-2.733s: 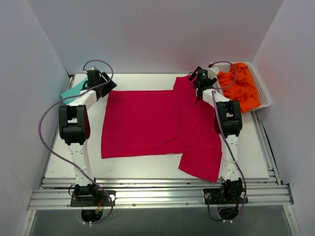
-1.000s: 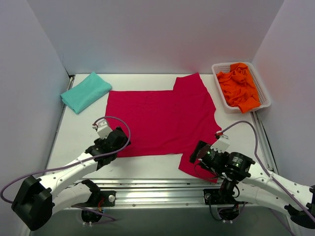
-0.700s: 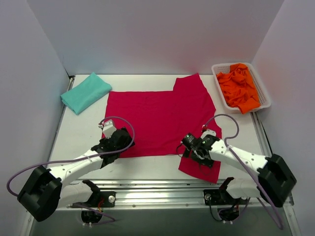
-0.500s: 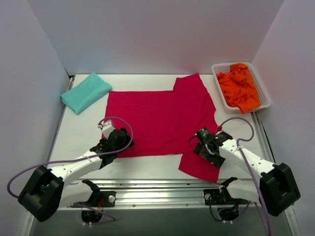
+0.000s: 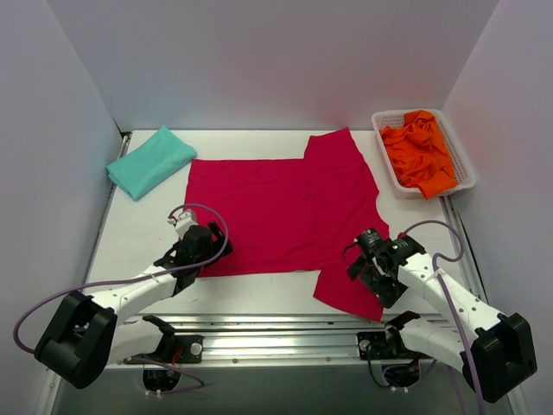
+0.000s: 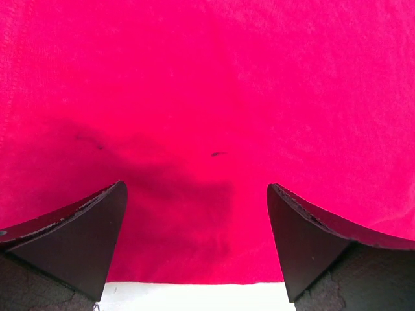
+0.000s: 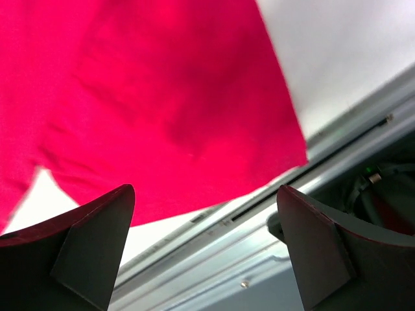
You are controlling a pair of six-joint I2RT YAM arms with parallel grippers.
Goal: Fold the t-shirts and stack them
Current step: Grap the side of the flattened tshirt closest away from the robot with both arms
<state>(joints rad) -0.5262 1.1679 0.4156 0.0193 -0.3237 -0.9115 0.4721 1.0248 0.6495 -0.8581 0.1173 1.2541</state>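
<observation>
Plain crimson t-shirt (image 5: 276,207), teal t-shirt (image 5: 149,161), orange t-shirts (image 5: 419,156), white basket (image 5: 463,156), white table (image 5: 130,226).

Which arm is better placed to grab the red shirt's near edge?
Left, probably: its open jaws sit low over the near hem of the red shirt; the right arm hangs tilted above the sleeve.

I see spread shirt (image 5: 285,207) centred on table (image 5: 134,238), folded shirt (image 5: 149,161) far left, basket (image 5: 466,164) of shirts (image 5: 419,151) far right. Left gripper (image 6: 194,194) above its near-left hem, right gripper (image 7: 204,194) above near sleeve.
</observation>
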